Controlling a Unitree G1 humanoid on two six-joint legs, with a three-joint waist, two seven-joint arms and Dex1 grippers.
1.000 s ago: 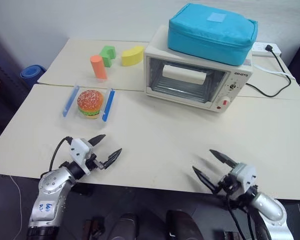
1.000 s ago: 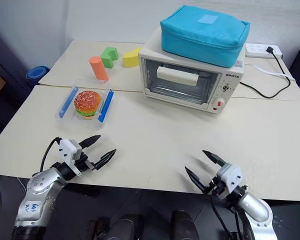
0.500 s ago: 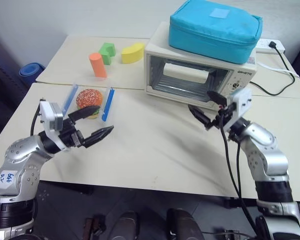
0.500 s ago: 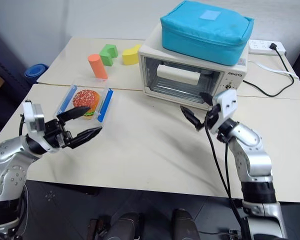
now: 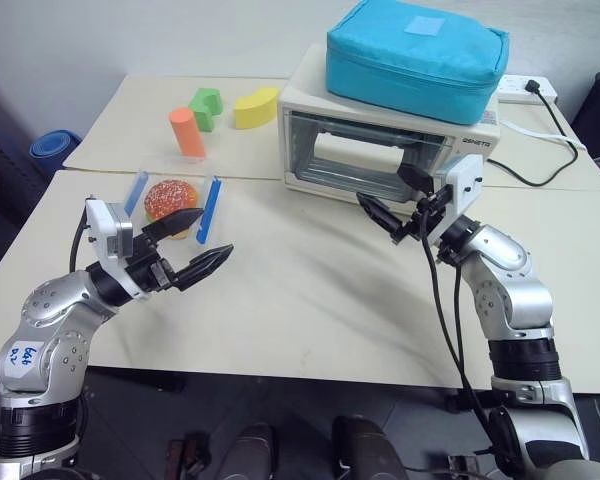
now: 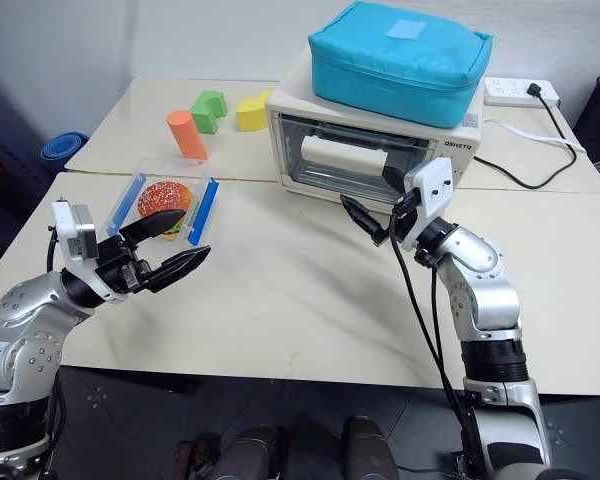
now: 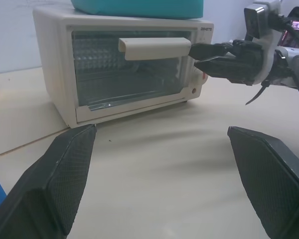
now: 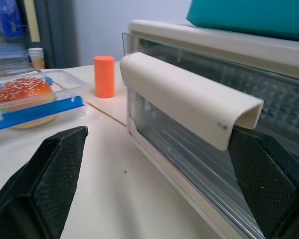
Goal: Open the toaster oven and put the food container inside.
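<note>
Tools [image 5: 392, 202] raised, jaws spread wide

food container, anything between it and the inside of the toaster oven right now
Yes: the toaster oven has its glass door only slightly ajar, blocking the cavity. The food container sits on the table to the oven's left with bare tabletop between them. The open right gripper is in front of the door's white handle, not gripping it.
</note>
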